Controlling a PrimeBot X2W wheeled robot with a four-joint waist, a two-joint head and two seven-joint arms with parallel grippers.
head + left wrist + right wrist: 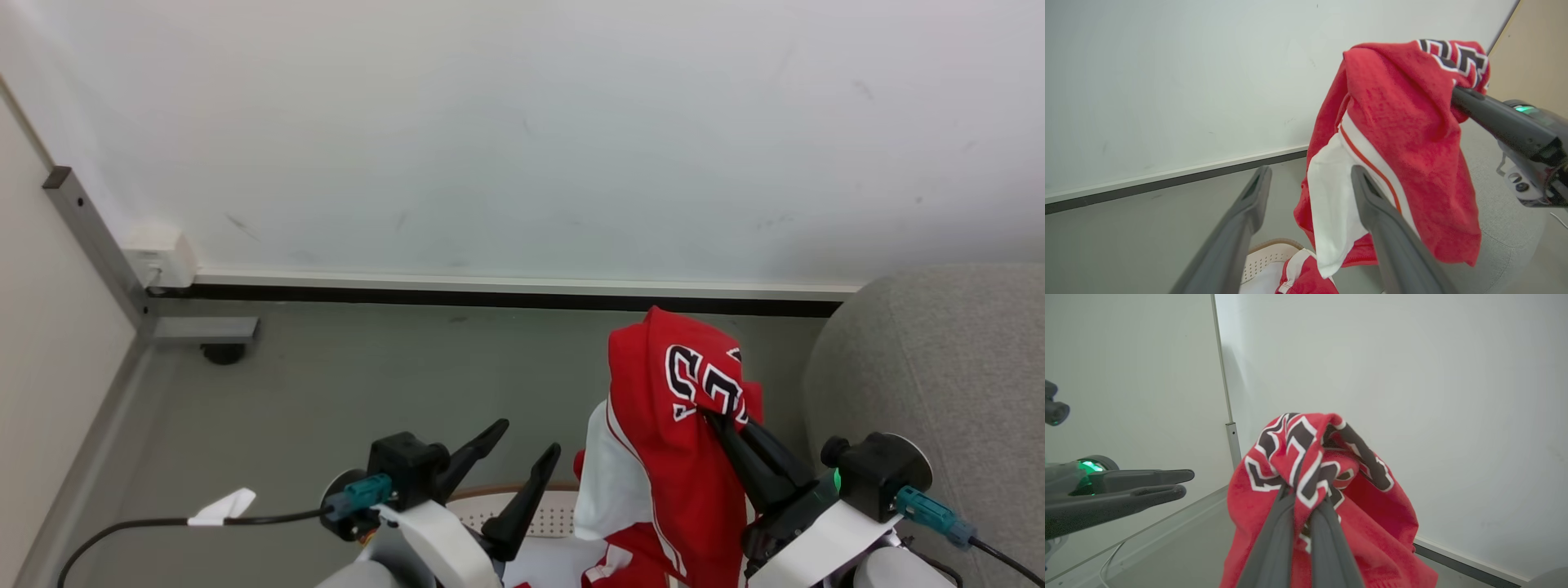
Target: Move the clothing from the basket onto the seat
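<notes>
**Red garment aloft in our right gripper**

Our right gripper [712, 418] is clamped on the red clothing [653, 384] at its lettered fold, holding it above the basket [539, 513]. Our left gripper [526, 438] is spread wide and empty, just beside the hanging cloth. The grey seat [939, 359] lies to our right.

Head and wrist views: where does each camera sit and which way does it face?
Head view: on the head, facing forward and down at wall, floor, seat and basket; open left gripper and right gripper show.
Left wrist view: on the left wrist, facing along its spread fingers toward the hanging clothing.
Right wrist view: on the right wrist, facing along its fingers shut on the clothing.
Shared: all three show the clothing; each wrist view shows the other gripper.
</notes>
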